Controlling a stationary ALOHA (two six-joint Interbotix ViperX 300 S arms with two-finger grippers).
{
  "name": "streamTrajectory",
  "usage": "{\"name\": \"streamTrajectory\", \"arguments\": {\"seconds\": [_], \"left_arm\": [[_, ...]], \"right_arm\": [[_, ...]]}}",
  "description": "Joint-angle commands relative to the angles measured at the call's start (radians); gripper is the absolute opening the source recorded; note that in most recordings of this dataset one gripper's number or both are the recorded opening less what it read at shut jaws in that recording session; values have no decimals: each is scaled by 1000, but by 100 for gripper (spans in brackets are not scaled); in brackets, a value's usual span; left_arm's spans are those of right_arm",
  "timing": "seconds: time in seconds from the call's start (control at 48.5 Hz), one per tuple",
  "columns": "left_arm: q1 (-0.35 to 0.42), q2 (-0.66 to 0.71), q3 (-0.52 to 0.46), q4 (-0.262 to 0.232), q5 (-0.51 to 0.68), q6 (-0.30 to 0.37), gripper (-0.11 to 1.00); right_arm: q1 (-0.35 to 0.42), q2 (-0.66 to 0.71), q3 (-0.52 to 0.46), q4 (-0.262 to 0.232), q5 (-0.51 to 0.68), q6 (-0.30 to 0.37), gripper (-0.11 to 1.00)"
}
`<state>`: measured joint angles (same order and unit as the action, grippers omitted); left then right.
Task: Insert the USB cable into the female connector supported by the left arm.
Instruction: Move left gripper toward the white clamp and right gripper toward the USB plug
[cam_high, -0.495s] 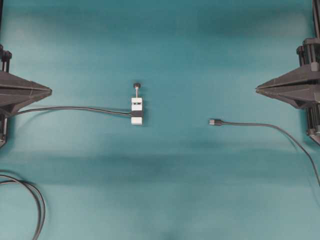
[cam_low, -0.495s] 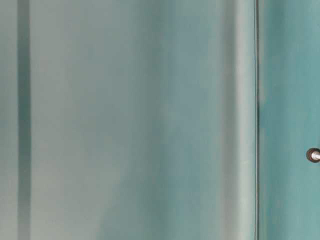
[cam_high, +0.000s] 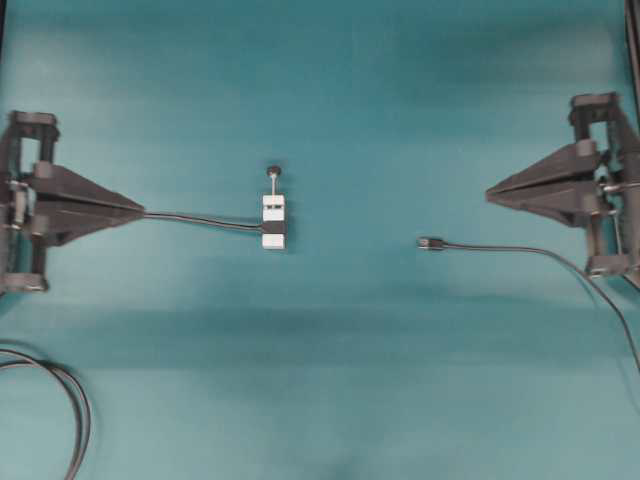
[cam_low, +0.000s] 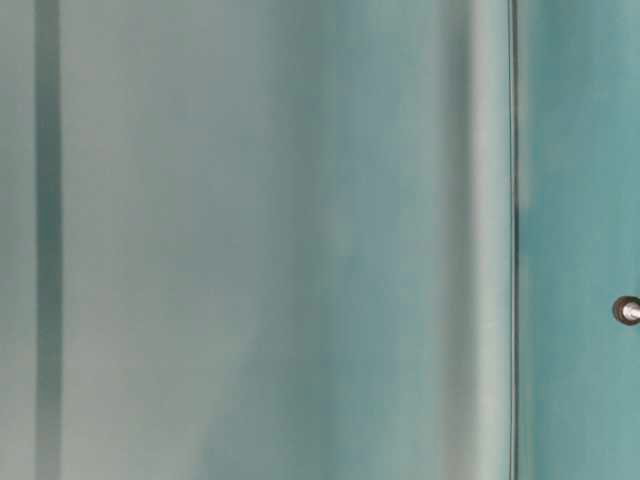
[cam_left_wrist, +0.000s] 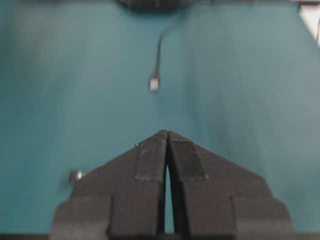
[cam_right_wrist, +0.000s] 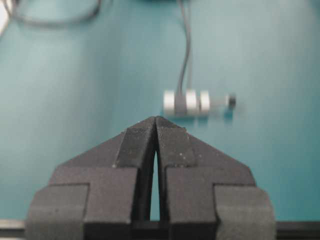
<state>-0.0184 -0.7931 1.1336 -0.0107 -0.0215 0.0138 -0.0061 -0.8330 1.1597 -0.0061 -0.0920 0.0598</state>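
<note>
Counter (cam_high: 330, 90), teal and broad, carries everything I see from overhead. My left arm (cam_high: 40, 205) is raised well above the counter's left edge, and its gripper (cam_high: 140, 210) has the fingers (cam_left_wrist: 152, 160) clenched together to a single point, tips touching, with nothing between them. My right gripper (cam_high: 490, 192) reaches in from the right edge in the same way, its fingers (cam_right_wrist: 172, 145) pressed shut tip to tip and empty. A loop of loose dark cable (cam_high: 70, 400) curls at the counter's lower left corner. The USB cable (cam_high: 520, 249) lies flat on the right half, running from the right edge toward the middle, its small plug (cam_high: 430, 243) pointing left, apart from my right fingertips, which are farther toward the right edge. In the left wrist view that plug (cam_left_wrist: 154, 83) shows well ahead of my closed fingers. The female connector (cam_high: 273, 221) rests near the middle of the counter, left of centre, white block upright in the overhead view with its screw and dark round knob (cam_high: 273, 171) pointing toward the far edge; its thin cable (cam_high: 200, 218) runs left under the tip of my left gripper. That tip is well above the cable and does not touch it. From the right wrist view the connector (cam_right_wrist: 192, 101) lies straight ahead, well apart from the fingers.
</note>
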Motion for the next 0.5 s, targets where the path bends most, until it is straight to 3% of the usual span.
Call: {"name": "streamTrajectory", "arguments": {"seconds": [0.0,0.268,0.351,0.475], "left_arm": [[-2,41,-29,-3,6,-6,1],[0,91,-26,-8,55,-6,5],[0,98,-29,-8,87,-6,16],[2,104,-31,-8,97,-9,48]], "right_arm": [[-2,40,-29,-2,11,2,0],[-2,66,-31,-2,28,37,0],[-2,66,-34,-2,55,80,0],[-2,66,-41,-2,126,149,0]]}}
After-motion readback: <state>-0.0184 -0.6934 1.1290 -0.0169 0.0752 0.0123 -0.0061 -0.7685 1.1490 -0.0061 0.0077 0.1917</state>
